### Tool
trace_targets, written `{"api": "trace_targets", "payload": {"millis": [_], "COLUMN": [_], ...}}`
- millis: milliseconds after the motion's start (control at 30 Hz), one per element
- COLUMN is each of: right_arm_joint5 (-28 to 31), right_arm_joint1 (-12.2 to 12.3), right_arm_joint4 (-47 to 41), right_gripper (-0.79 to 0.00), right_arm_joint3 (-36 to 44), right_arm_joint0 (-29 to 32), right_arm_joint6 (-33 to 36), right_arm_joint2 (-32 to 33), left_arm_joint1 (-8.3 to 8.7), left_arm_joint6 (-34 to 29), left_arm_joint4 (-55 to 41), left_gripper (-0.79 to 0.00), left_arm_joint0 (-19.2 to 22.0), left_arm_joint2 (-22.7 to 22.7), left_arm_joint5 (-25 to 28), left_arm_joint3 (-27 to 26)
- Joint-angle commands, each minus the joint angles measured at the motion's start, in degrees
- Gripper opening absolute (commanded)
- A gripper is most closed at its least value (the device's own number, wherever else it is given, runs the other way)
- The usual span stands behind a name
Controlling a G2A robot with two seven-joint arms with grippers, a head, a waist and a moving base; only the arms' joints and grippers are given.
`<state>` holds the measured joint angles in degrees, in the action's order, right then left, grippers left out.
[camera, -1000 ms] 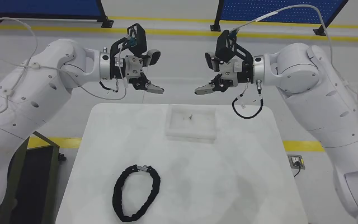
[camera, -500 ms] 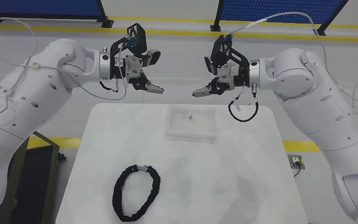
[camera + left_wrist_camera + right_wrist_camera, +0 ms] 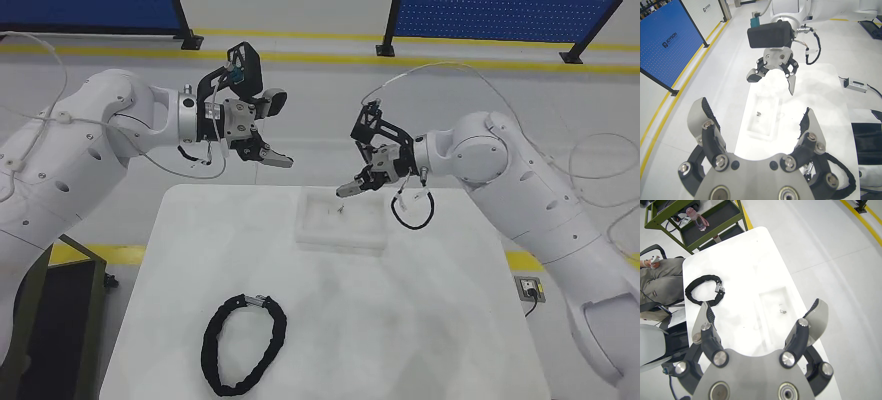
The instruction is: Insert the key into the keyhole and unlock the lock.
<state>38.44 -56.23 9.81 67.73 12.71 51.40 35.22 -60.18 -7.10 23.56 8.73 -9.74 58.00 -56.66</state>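
Black cloth-sleeved chain lock (image 3: 243,342) lies looped on near part of tabletop (image 3: 430,320). Farther off, key (image 3: 341,209) rests inside white tray (image 3: 340,246). My right jaws apart, hovering by tray's far edge; left jaws apart, past tabletop's far edge.

We see a pale grey floor (image 3: 320,110) crossed by a yellow line (image 3: 300,57). Two blue dotted panels (image 3: 90,12) on black feet stand beyond it. A white table (image 3: 420,330) with rounded corners sits in the middle, and near one corner stands a green metal cart (image 3: 696,237) carrying a pink bottle (image 3: 696,219). The light is bright and even.
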Motion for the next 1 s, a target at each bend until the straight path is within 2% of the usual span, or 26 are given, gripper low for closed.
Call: {"api": "trace_targets", "payload": {"millis": [0,167,400,667,967], "right_arm_joint5": [-1.7,-4.9,-8.2,-20.4,-28.2], "right_arm_joint1": [-1.0,-4.0,-8.1,-12.9,-17.2], "right_arm_joint4": [0.0,0.8,2.0,0.1,-3.8], "right_gripper": [0.0,0.0,0.0,0.0,0.0], "right_arm_joint3": [-2.1,-7.0,-12.2,-18.7,-27.1], "right_arm_joint0": [0.5,1.0,0.9,1.5,3.1], "right_arm_joint6": [-1.9,-6.1,-6.4,-5.7,-5.7], "right_arm_joint2": [-1.3,-4.7,-9.0,-11.7,-12.1], "left_arm_joint1": [0.0,0.0,0.0,0.0,0.0], "left_arm_joint6": [-0.1,-0.1,-0.1,-0.1,-0.1], "left_arm_joint4": [-0.1,-0.1,-0.1,-0.1,-0.1], "left_gripper": [0.0,0.0,0.0,0.0,0.0], "left_arm_joint0": [0.0,0.0,0.0,0.0,0.0], "left_arm_joint2": [0.0,0.0,0.0,0.0,0.0], "left_arm_joint5": [0.0,0.0,0.0,0.0,0.0], "left_arm_joint3": [0.0,0.0,0.0,0.0,0.0]}}
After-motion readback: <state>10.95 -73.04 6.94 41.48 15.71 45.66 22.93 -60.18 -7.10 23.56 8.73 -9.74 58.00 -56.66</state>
